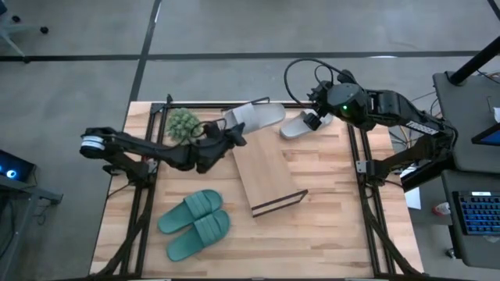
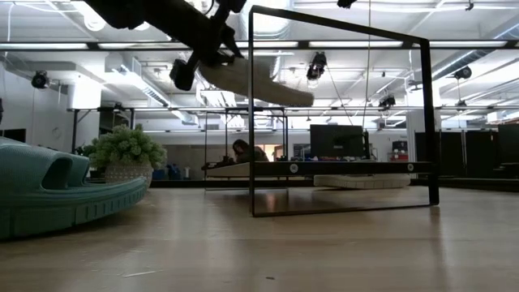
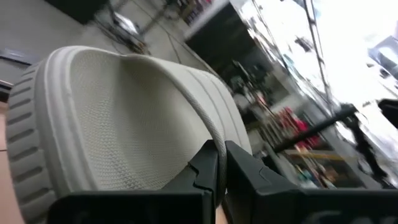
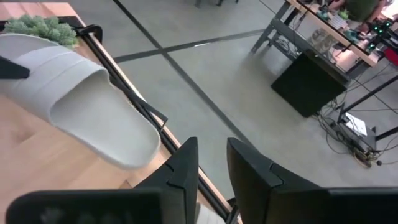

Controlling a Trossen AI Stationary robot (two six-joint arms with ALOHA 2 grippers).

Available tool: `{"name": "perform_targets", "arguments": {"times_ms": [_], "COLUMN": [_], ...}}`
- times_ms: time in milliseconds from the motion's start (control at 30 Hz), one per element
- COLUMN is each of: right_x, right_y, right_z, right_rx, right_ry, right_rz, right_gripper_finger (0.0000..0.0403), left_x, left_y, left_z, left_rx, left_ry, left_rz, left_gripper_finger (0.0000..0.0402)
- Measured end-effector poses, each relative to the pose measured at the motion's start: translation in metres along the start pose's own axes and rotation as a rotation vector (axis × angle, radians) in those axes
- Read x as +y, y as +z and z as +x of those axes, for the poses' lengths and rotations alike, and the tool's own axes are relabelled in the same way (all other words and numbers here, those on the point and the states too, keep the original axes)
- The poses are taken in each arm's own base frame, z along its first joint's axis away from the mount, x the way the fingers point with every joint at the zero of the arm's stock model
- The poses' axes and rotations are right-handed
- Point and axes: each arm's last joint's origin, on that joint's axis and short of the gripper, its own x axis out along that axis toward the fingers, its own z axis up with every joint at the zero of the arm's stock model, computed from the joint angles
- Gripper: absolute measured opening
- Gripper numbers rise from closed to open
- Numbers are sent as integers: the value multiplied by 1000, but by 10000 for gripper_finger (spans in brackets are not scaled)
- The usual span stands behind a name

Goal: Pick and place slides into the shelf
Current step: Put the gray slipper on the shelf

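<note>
Our left gripper [image 1: 232,136] clamps a grey slide [image 1: 255,117] by its edge, lifted above the shelf's [image 1: 266,176] far end; our right gripper [image 1: 319,119] hovers parted over the other grey slide [image 1: 301,124].

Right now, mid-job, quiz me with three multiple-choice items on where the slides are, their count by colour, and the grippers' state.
1. Where is the teal pair?
A. on the shelf
B. on the tabletop near the front left
C. held by the right gripper

2. How many light grey slides show?
A. one
B. two
C. four

3. What is the left gripper doing?
A. waiting open
B. shut on the plant
C. holding a grey slide aloft

Key: B, the teal pair lies beside the shelf; B, the held grey slide and the second grey slide; C, the left gripper pinches its strap.
</note>
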Motion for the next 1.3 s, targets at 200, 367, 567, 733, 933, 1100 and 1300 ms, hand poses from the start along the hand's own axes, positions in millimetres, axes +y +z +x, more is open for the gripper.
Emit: {"name": "perform_targets", "arguments": {"times_ms": [200,367,567,733,933,1100,1300], "right_x": [0,0,0,0,0,0,0], "right_y": [-1,-1,-1,-1,-1,-1,-1], "right_z": [0,0,0,0,0,0,0], "right_rx": [9,9,11,11,11,11,11], "right_ry": [0,0,0,0,0,0,-1], "right_rz": [-7,-8,-9,-10,-13,-13,-13], "right_gripper_finger": [76,82,75,75,85,84,78], "left_x": [5,15,23,32,58,63,71], "left_y": [-22,-43,-54,-55,-50,-46,-42], "left_z": [-6,-3,0,1,-3,-3,3], "left_rx": [-96,-79,-75,-76,-91,-64,-67], "left_ry": [66,87,104,117,114,42,51], "left_rz": [-60,-103,-113,-95,-164,-198,-163], "left_gripper_finger": [0,0,0,0,0,0,0]}}
